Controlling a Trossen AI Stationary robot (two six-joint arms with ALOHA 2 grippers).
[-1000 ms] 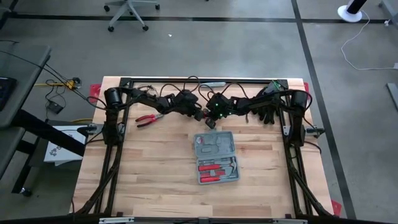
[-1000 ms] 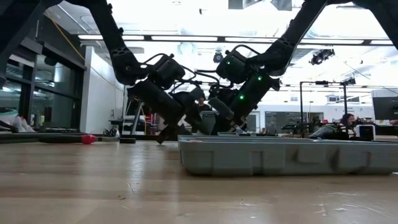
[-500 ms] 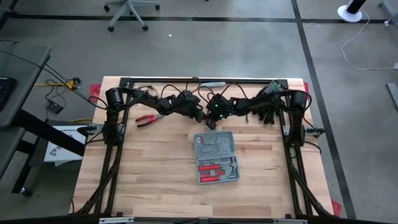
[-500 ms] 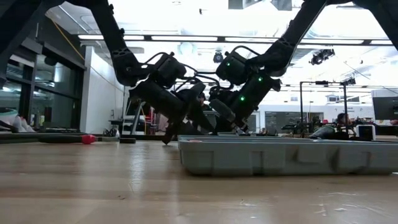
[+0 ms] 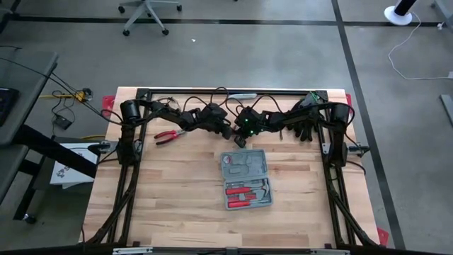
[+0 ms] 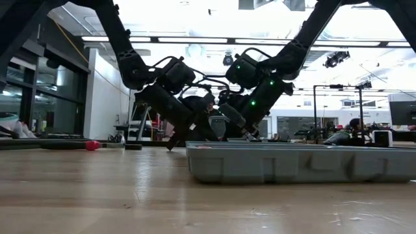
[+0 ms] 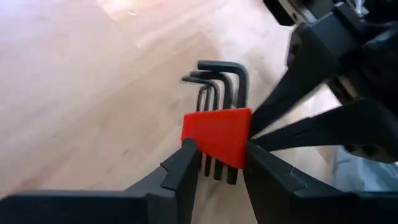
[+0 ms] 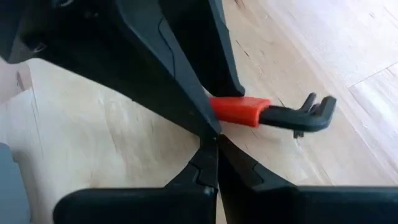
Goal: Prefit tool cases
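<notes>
The open blue-grey tool case [image 5: 245,179] lies flat near the table's middle, with red-handled tools in its near half. In the low view its wall [image 6: 299,162] stands in front of both grippers. Just beyond its far edge the two grippers meet over bare wood at a set of black hex keys [image 7: 221,78] in a red holder [image 7: 217,132]. My left gripper [image 7: 217,152] is shut on that holder. My right gripper [image 8: 211,140] is shut, with its tips at the holder's edge. My left gripper pinches the red holder by its two opposite sides [image 7: 188,142], one finger on each, at the holder's end nearest the wrist. The fingers slant down and lie along the keys, whose bent ends point away. My right gripper's shut tips meet the holder's side edge [image 7: 250,129] from the table's right, slanting down. I cannot tell whether they pinch it or only touch it.
Red-handled pliers [image 5: 167,136] lie on the wood to the left of the left arm. The black frame and cables run along the table's far edge [image 5: 233,93]. Bare wood stretches on either side of the case and in front of it.
My left gripper's fingers have drawn together on the red holder, and the wrist has stayed where it was. The right gripper, the case and the pliers have kept still.
</notes>
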